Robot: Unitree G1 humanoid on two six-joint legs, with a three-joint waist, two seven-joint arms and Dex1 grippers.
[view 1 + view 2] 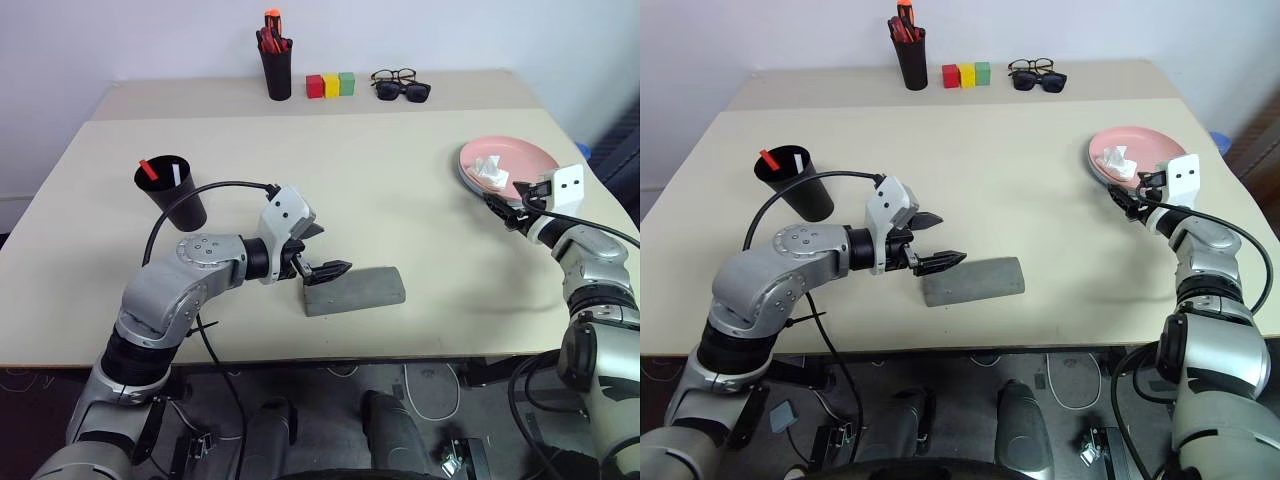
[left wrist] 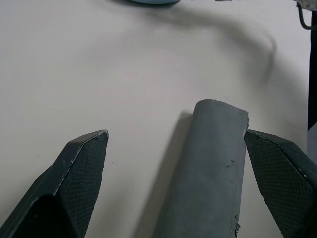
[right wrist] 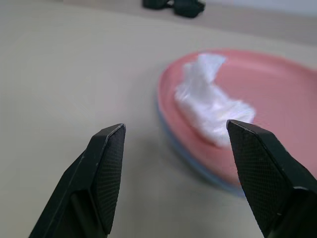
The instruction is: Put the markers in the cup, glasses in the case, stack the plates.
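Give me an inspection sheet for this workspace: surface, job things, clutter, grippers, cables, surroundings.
Surface: beige table, bare in the middle.
Job things: red and white markers in the cup; closed grey case; pink plate stacked on the blue one, crumpled tissue on top.
Clutter: pen cup, three blocks, spectacles and sunglasses at the far edge.
Grippers: left gripper open at the case's end; right gripper open at the plates.
Cables: black cable on the left arm.
Surroundings: pale wall.

Far edge: pen cup [image 1: 277,72], 3 blocks [image 1: 330,85], sunglasses [image 1: 403,92].
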